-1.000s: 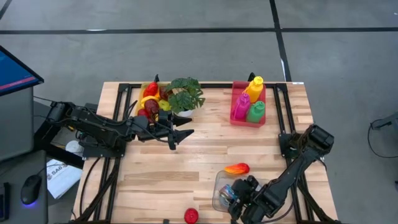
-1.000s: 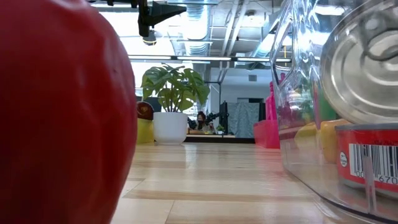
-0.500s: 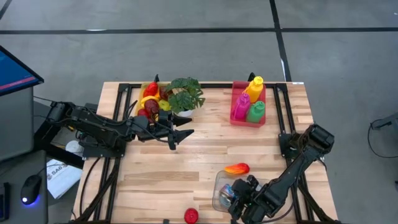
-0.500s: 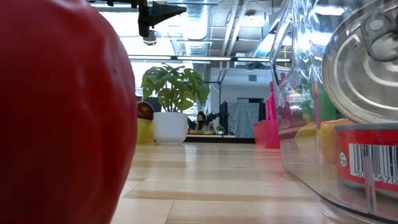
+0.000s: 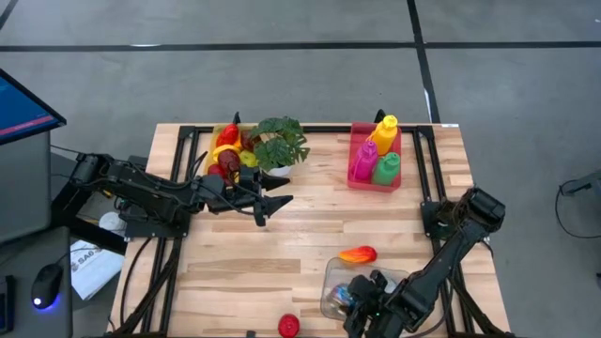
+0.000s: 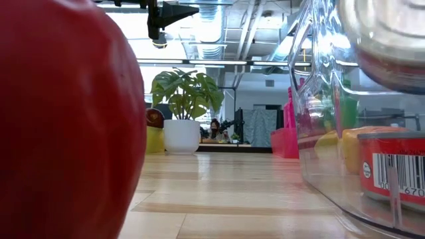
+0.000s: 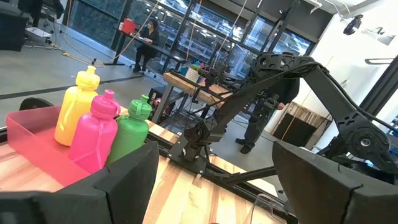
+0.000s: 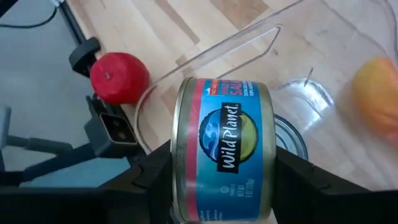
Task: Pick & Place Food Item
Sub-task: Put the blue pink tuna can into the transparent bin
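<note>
High view: right gripper (image 5: 355,302) sits over the clear tub (image 5: 331,282) nr the desk's (image 5: 282,253) front edge, right of centre; orange-red food item (image 5: 358,254) lies just behind the tub, red apple (image 5: 288,325) at the front edge. Left gripper (image 5: 268,206) hovers nr the plant (image 5: 279,144) at the back-left, jaws wide, empty. Low view: apple close up, can lifted inside the tub. Left wrist view: bottles (image 7: 99,127) in a pink tray. Right wrist view: jaws clamp a blue can (image 8: 224,148) sideways above the tub; another can below.
</note>
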You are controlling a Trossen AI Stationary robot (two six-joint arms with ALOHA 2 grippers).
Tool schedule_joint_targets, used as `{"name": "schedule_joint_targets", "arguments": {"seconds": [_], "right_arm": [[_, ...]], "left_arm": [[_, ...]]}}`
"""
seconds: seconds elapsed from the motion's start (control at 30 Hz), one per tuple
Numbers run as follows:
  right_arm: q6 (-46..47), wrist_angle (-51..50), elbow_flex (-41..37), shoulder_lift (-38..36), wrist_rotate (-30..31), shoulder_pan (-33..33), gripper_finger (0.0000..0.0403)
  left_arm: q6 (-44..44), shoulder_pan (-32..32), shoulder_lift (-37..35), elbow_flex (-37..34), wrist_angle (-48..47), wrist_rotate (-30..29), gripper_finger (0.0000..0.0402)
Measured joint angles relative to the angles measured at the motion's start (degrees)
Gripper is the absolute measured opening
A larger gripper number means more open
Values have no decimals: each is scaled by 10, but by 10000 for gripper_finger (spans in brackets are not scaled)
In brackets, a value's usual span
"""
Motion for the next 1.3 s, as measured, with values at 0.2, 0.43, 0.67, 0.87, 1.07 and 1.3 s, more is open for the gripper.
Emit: {"name": "schedule_joint_targets", "arguments": {"seconds": [0.2, 0.43, 0.67, 0.87, 1.07, 1.3], "right_arm": [[55, 2, 0, 0, 7, 0, 195], [159, -11, -4, 1, 12, -1, 195], [221, -47, -4, 1, -15, -1, 195], [199, -56, 0, -13, -25, -3, 195], [188, -78, 0, -19, -75, -20, 209], [74, -86, 0, -20, -128, -45, 196]], "left_arm": [[0, 0, 0, 0, 0, 0, 305], [0, 0, 0, 0, 0, 0, 305], [0, 0, 0, 0, 0, 0, 305], [0, 0, 0, 0, -1, 0, 305], [0, 0, 0, 0, -1, 0, 305], [0, 0, 0, 0, -1, 0, 305]]}}
